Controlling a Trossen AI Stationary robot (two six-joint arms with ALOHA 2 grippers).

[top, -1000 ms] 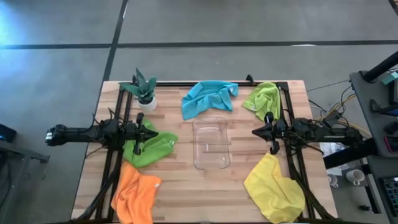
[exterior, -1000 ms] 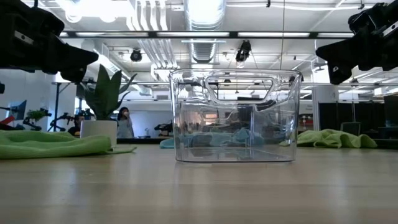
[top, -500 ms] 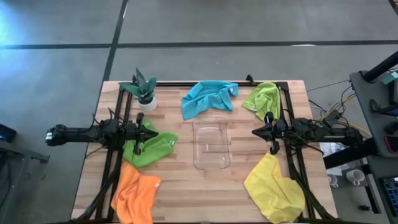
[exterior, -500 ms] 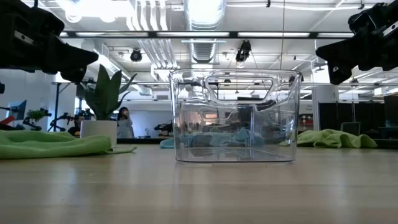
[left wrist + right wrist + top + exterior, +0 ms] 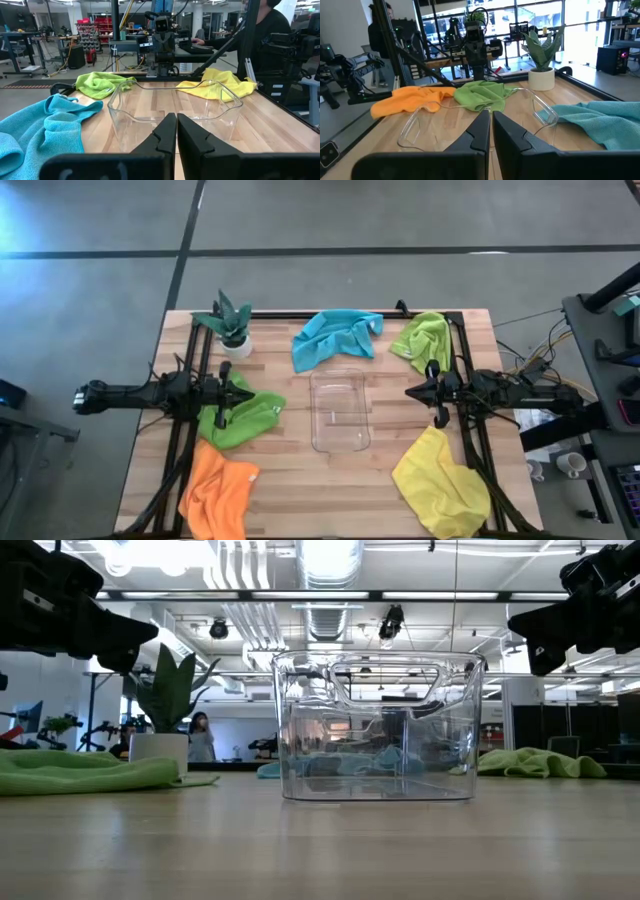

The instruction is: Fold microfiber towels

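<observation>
Left gripper (image 5: 247, 394) hangs closed and empty at the tabletop's (image 5: 390, 498) left edge, above the darker green towel (image 5: 240, 420). Right gripper (image 5: 410, 391), also closed and empty, hangs at the right edge. Between them stands the clear bin (image 5: 340, 411), long axis front to back. Blue towel (image 5: 333, 337) lies crumpled at the far edge, stretched along it, lime towel (image 5: 423, 339) in the far right corner, orange towel (image 5: 219, 493) near left, yellow towel (image 5: 441, 481) near right.

Soft cloth towels (image 5: 336, 338); glossy clear plastic bin (image 5: 340, 412); wood table (image 5: 290, 460).

centre: clear bin (image 5: 340, 412) blocks | around bin: bare table (image 5: 300, 480) | corners: towels, plant (image 5: 231, 323)
</observation>
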